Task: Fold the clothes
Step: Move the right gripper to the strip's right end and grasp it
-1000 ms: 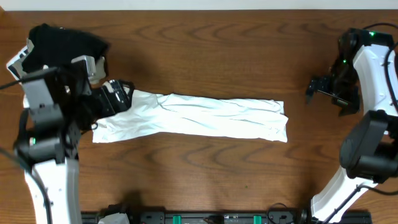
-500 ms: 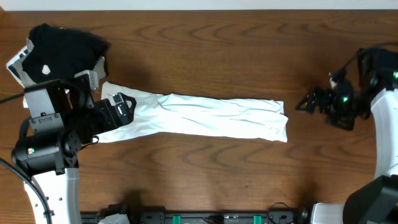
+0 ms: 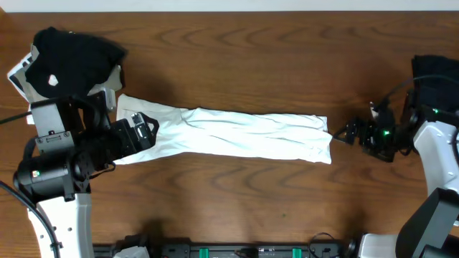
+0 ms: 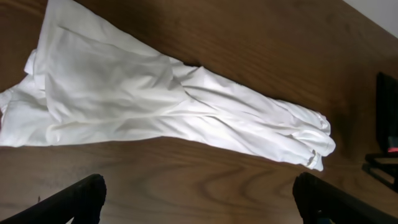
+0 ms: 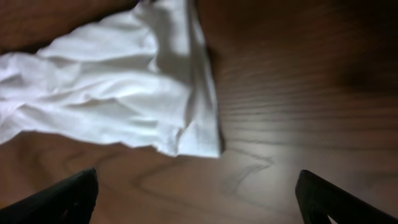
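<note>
White T-shirt (image 3: 229, 135) lies banded on the counter (image 3: 229, 57), left end effector (image 3: 142, 130) and right end effector (image 3: 343, 135) wide open, empty, at its ends; a shallow pinch may lift one layer, spoiling the fold.

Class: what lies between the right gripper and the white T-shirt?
Bare wooden table alone separates right gripper and T-shirt, seen in right wrist view.

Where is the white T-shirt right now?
In the overhead view the white T-shirt lies as a long band across the table, its left end under the left gripper, its right end just short of the right gripper.
</note>
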Available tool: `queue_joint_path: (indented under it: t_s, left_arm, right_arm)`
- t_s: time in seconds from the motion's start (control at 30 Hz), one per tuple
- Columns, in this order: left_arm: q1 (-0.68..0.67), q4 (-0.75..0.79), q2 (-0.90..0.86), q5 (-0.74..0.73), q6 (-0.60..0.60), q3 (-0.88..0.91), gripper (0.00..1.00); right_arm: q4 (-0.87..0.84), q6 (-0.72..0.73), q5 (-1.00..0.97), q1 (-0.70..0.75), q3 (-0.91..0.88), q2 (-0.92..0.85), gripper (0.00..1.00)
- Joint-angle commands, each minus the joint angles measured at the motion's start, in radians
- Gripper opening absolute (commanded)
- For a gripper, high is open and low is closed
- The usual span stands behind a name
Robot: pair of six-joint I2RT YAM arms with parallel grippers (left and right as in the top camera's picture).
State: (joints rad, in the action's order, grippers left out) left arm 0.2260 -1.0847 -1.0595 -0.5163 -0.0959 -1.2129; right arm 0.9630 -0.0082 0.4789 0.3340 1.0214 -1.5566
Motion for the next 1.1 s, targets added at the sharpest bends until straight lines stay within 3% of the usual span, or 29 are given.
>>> queue_joint_path:
  t_s: [0.0,0.43,1.07]
  left_arm:
    - [-0.003,-0.009,-0.002,0.005,0.013,0.005,0.98]
    - [-0.003,-0.015,-0.005,0.005,0.013,0.005,0.98]
    - [-0.003,-0.014,-0.005,0.005,0.014,0.005,0.98]
  right_arm:
    - [-0.028,-0.004,-0.015,0.018,-0.01,-0.03,0.99]
    - [-0.098,-0.056,0.079,0.018,-0.01,-0.209,0.99]
    - [-0.209,-0.075,0.079,-0.067,-0.082,-0.297,0.99]
